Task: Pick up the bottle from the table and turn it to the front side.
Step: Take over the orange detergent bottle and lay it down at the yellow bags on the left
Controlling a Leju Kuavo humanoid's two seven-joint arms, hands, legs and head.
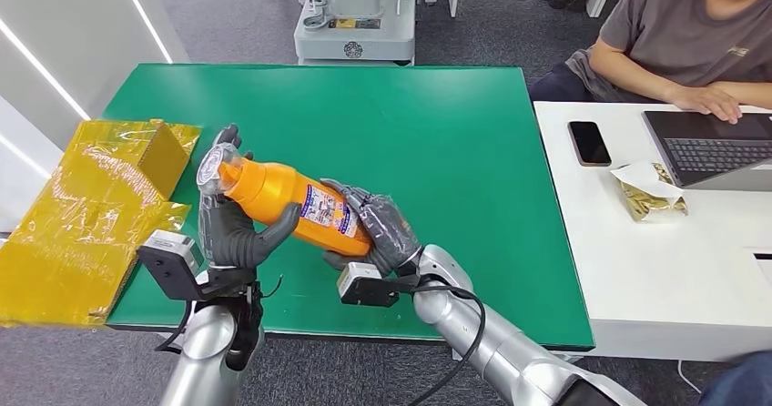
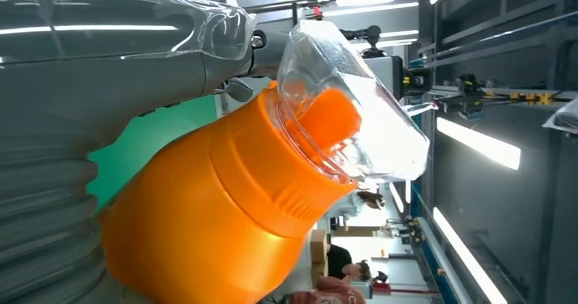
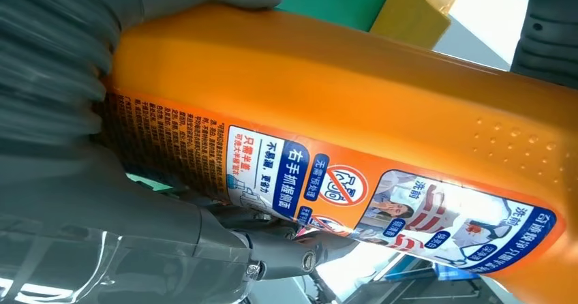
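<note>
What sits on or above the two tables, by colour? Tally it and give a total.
Orange: 1, the orange plastic bottle held by left hand and right hand.
Yellow or gold: 2, the yellow foil-wrapped box and the gold crinkled snack packet.
Black or dark: 2, the black smartphone and the dark grey laptop.
Total: 5.

Orange bottle [image 1: 289,202] tilted above green table [image 1: 437,133], gripped by left hand [image 1: 232,233], right hand [image 1: 380,231].

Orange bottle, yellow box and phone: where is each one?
orange bottle [image 1: 273,187], head view, on its bare orange shoulder.
yellow box [image 1: 82,215], head view, on its top face.
phone [image 1: 589,142], head view, on its dark screen.
</note>
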